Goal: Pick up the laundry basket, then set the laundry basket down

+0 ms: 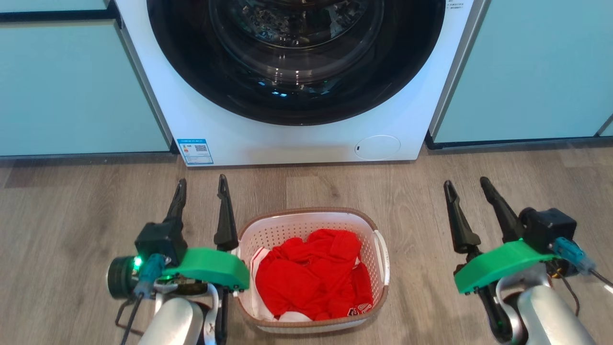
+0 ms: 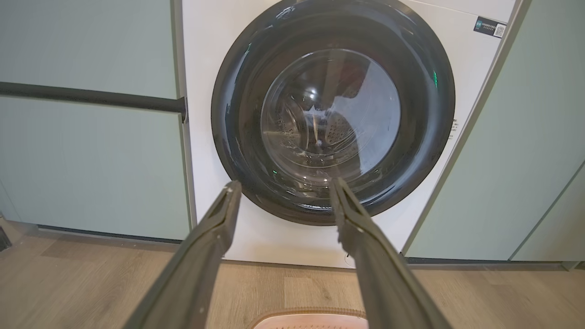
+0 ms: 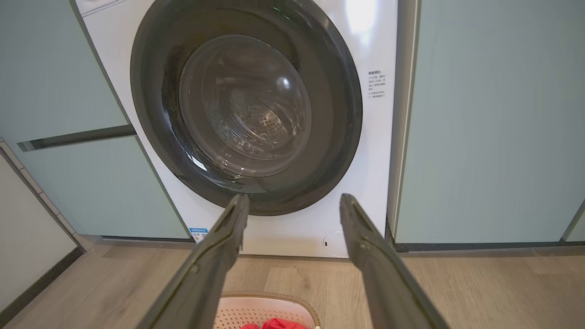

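1. Nearest the head camera, two pale forearms (image 1: 177, 321) with green wrist mounts (image 1: 210, 266) rise from the bottom edge. The left gripper (image 1: 201, 181) and right gripper (image 1: 466, 182) both point toward the washing machine (image 1: 297, 143). Their jaws are spread wide and clasp nothing.
2. Between the arms, the laundry basket (image 1: 306, 211) sits upright on the wooden floor (image 1: 72, 215), in front of the machine's door (image 1: 297, 57). Red clothes (image 1: 311, 273) are heaped inside it. Since it rests on the floor, the lift looks not yet begun.
3. The left gripper's inner finger (image 1: 225, 220) stands just beside the basket's left rim; I cannot tell whether it touches. The right gripper is well apart from the white handle (image 1: 383, 254) on the basket's right side. Flanking the basket this way looks like a set-up for a two-sided lift, one gripper per handle.
4. In the left wrist view, the left gripper (image 2: 285, 183) has its fingers (image 2: 219, 228) splayed with only air between them, aimed at the door (image 2: 333, 128). The laundry basket (image 2: 311, 312) shows its brown rim at the bottom edge, below the fingers rather than gripped.
5. In the right wrist view, the right gripper (image 3: 295, 197) is likewise spread and bare. The laundry basket (image 3: 269, 299) and a scrap of the red clothes (image 3: 274, 323) lie low between its fingers (image 3: 365, 246). Both grippers probably need to drop and close inward to reach the handles.
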Available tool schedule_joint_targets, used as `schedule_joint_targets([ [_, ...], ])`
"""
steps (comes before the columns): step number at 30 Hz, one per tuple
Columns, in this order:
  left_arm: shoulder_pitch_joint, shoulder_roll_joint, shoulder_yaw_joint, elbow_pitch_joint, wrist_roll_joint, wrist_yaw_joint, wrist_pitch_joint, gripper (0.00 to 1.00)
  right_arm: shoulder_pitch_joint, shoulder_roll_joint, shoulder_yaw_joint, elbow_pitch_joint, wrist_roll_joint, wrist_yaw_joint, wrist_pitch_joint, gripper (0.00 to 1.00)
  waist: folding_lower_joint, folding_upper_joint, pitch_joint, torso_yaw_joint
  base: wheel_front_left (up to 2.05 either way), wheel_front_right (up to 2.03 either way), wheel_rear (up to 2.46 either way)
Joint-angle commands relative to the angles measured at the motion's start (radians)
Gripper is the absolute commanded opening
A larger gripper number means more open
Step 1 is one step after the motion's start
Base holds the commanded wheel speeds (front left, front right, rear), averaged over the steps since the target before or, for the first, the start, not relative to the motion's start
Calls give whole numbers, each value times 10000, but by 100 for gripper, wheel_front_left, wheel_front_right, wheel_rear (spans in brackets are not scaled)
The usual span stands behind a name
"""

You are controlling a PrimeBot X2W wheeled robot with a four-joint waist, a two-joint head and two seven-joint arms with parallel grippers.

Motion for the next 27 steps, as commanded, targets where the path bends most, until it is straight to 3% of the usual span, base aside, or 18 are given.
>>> schedule_joint_targets([
  [1, -334, -59, 398, -263, 380, -68, -139, 100, -284, -100, 197, -457, -265, 14, -207, 100, 0, 0, 1, -5, 0, 0, 0],
  [8, -89, -220, 836, 91, 1042, -200, -347, 100, -183, -122, 70, 270, -972, 15, -415, 100, 0, 0, -29, -4, 0, 0, 0],
  [16, 15, -236, 1024, 571, 555, -426, -580, 100, -289, 35, -10, 899, -1844, 16, -649, 100, 0, 0, -95, -29, 0, 0, 0],
  [27, -31, -238, 1038, 1054, 341, -626, -580, 100, -332, 117, -87, 958, -1850, 16, -649, 100, 0, 0, -84, -47, 0, 0, 0],
])
